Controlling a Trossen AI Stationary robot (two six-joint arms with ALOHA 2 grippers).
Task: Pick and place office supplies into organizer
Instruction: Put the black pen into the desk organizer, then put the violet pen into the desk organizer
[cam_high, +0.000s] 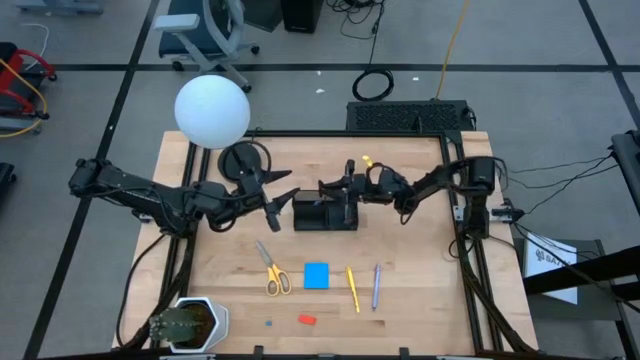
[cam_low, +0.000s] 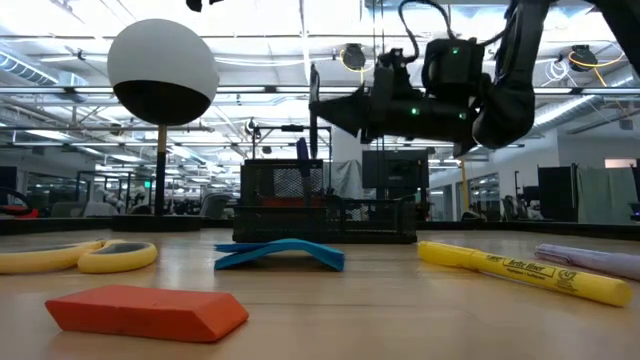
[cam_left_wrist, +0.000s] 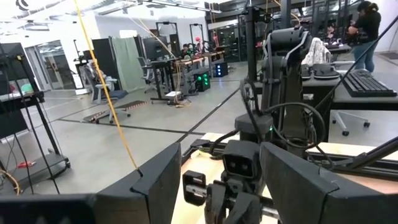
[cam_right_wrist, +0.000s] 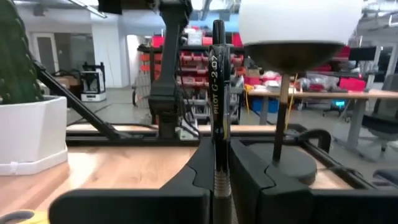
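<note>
Two dark wedge-shaped fingers (cam_left_wrist: 155, 180) of the left gripper (cam_left_wrist: 221, 186) stand wide apart. Between them, farther off, rises the other dark jointed robot arm (cam_left_wrist: 283, 81). A person (cam_left_wrist: 367, 28) stands in the room behind.

Pale wood table (cam_high: 420, 290); black mesh organizer (cam_low: 285, 200); matt red eraser (cam_low: 145, 310).

We see a white globe lamp (cam_high: 212, 111) on a round black base (cam_high: 243, 158), just behind the left jaws on the wooden bench (cam_high: 420, 300). A potted cactus (cam_high: 187, 324) in a white pot sits at the bench corner, well in front of those jaws. Well beyond the jaws, an office chair (cam_high: 208, 32) stands on the floor.
</note>
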